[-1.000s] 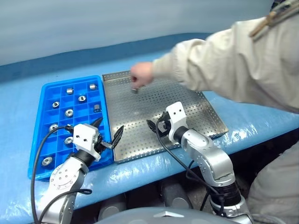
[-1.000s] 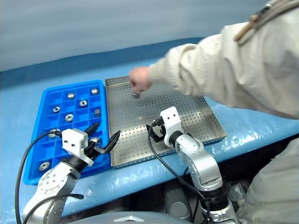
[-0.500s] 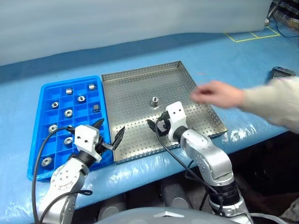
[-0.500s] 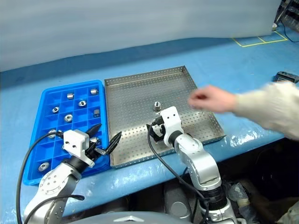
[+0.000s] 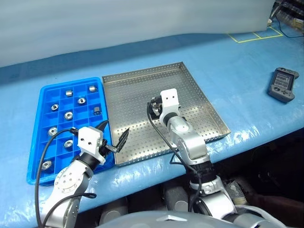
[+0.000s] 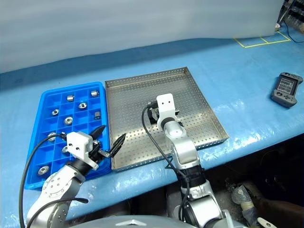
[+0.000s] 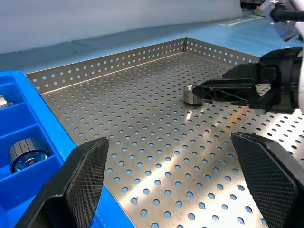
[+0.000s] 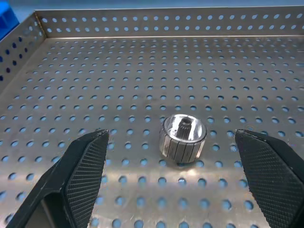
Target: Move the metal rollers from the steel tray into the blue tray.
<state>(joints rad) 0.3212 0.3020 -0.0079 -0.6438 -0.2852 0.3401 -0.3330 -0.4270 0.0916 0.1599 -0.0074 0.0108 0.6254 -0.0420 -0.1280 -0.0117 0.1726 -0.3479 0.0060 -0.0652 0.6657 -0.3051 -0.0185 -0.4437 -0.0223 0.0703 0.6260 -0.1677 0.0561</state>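
1. Far left, the blue tray (image 5: 44,95) already has a bunch of metal rollers (image 5: 68,115) sitting in its compartments, so we're well into the job.
2. Our left gripper (image 5: 114,137) hangs over the near edge where the blue tray meets the steel tray (image 5: 190,85), fingers spread wide, nothing in them. It hasn't budged.
3. The big change: a second ago a person's arm was reaching over the steel tray and left one fresh roller (image 8: 184,138) standing upright near the middle of it. That arm is gone now, so we've got a clear shot.
4. Our right gripper (image 8: 173,180) has pushed forward and now lines up on that roller, fingers wide apart on either side, not touching yet. Next call, we reckon: ease in and close.
5. Far right, a handheld controller (image 5: 283,83) lies on the table (image 5: 142,52).
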